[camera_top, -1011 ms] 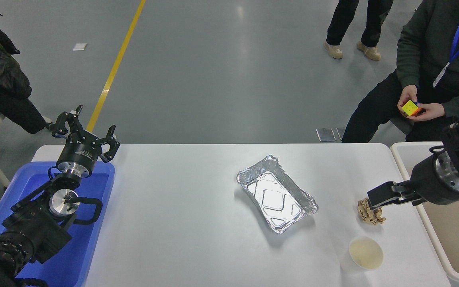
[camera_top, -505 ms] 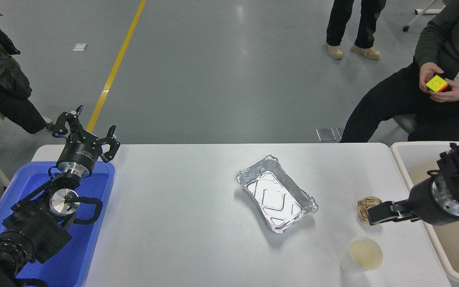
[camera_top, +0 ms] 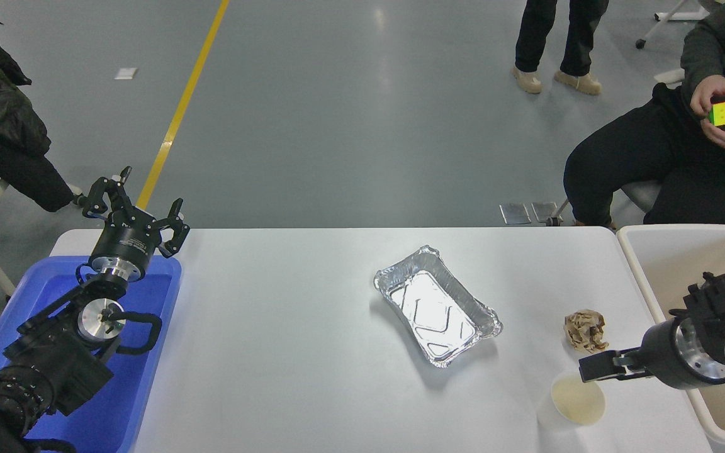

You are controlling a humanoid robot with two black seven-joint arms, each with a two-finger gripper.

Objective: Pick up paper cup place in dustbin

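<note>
Nearest the camera, the small round white paper cup (camera_top: 578, 400) with a pale cream-yellow inside stands upright near the white table's (camera_top: 287, 352) front right edge. The right black gripper (camera_top: 589, 369) reaches in from the right edge, its tip directly over the cup's far rim; whether it touches cannot be judged. Its fingers present as one dark block, so open or closed cannot be told. Behind that arm, the large off-white rectangular plastic dustbin (camera_top: 636, 270) sits off the table's right end, partly hidden by the arm and cut off by the frame. The crumpled brown paper ball (camera_top: 585, 331) lies just beyond the cup, clear of the gripper. The silver foil tray (camera_top: 436, 305) rests mid-table. At lower left, the left black gripper (camera_top: 133, 204) is parked above the blue plastic bin (camera_top: 148, 377), fingers spread and holding nothing. Beyond the table, a seated person (camera_top: 652, 157), partly cropped, holds a coloured puzzle cube (camera_top: 724, 113).
</note>
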